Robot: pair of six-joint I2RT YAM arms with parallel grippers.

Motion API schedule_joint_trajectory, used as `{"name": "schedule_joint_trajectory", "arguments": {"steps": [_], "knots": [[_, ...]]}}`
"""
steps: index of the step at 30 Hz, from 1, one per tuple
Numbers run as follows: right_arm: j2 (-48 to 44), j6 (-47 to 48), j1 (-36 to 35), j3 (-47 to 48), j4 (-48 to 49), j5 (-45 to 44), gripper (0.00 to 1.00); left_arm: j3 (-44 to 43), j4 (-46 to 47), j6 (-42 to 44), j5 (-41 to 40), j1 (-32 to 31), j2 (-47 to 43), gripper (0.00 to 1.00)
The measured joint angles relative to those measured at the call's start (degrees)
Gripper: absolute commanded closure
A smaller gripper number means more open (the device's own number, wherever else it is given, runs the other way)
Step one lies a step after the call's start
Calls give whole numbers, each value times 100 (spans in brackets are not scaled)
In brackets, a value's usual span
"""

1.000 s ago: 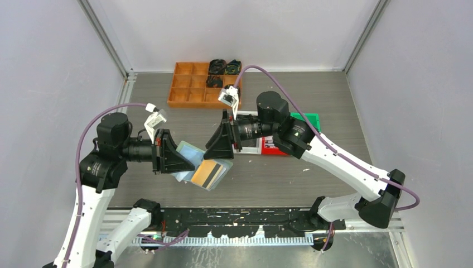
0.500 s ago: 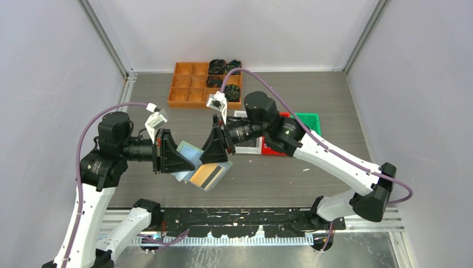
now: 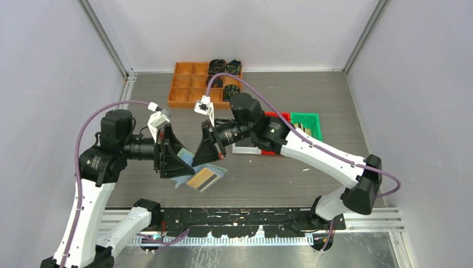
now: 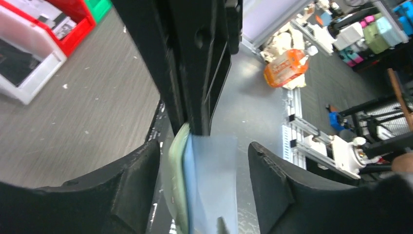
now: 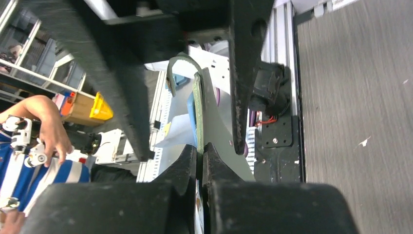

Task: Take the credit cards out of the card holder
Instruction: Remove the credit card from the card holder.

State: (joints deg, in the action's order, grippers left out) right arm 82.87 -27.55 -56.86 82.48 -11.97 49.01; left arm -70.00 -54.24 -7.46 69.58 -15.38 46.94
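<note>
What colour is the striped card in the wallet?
The card is orange-tan; the top view shows it best.

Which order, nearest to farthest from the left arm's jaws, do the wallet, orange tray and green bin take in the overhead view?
1. Wallet: right between the jaws.
2. Orange tray: at the table's far edge, beyond them.
3. Green bin: far over on the right side.

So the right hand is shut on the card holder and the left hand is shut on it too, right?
No, the left hand is open, fingers apart beside the card holder, as the left wrist view shows. The right hand is shut on it.
</note>
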Motion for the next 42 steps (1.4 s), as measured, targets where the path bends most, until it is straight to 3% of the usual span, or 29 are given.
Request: {"name": "schedule_joint_trajectory", "arguments": {"steps": [1, 2, 3, 9, 13, 18, 23, 30, 33, 35, 37, 40, 42], "knots": [[83, -24, -4, 4, -61, 13, 99, -83, -162, 192, -118, 0, 37, 23], [153, -26, -2, 11, -155, 13, 99, -138, -271, 334, -205, 0, 57, 9], [195, -26, -2, 17, -254, 2, 99, -190, -393, 511, -315, 0, 72, 2], [240, -66, 103, 203, -1034, -411, 99, -142, -780, 1257, -927, 2, -153, 3], [240, -240, 214, 431, -1235, -656, 99, 238, -778, 1497, -1276, 0, -621, 21], [264, -404, 232, 527, -1379, -699, 99, 509, -684, 1657, -1705, 2, -933, 61], [278, -402, 223, 553, -1537, -732, 99, 516, -605, 1692, -2109, 0, -907, 70], [262, -293, 223, 544, -1580, -780, 99, 509, -511, 1613, -2356, 0, -905, 97], [175, -293, 232, 393, -1403, -719, 99, 494, -494, 1532, -2288, 0, -907, 100], [136, -299, 234, 374, -1346, -627, 99, 439, -522, 1491, -2153, 2, -885, 98], [92, -299, 236, 374, -1329, -557, 99, 352, -573, 1445, -2009, 2, -835, 89], [-9, -345, 264, 345, -1268, -476, 99, 219, -610, 1414, -1792, 2, -713, 53], [-50, -461, 289, 249, -1071, -463, 99, 177, -581, 1377, -1604, 0, -640, 22]]}}
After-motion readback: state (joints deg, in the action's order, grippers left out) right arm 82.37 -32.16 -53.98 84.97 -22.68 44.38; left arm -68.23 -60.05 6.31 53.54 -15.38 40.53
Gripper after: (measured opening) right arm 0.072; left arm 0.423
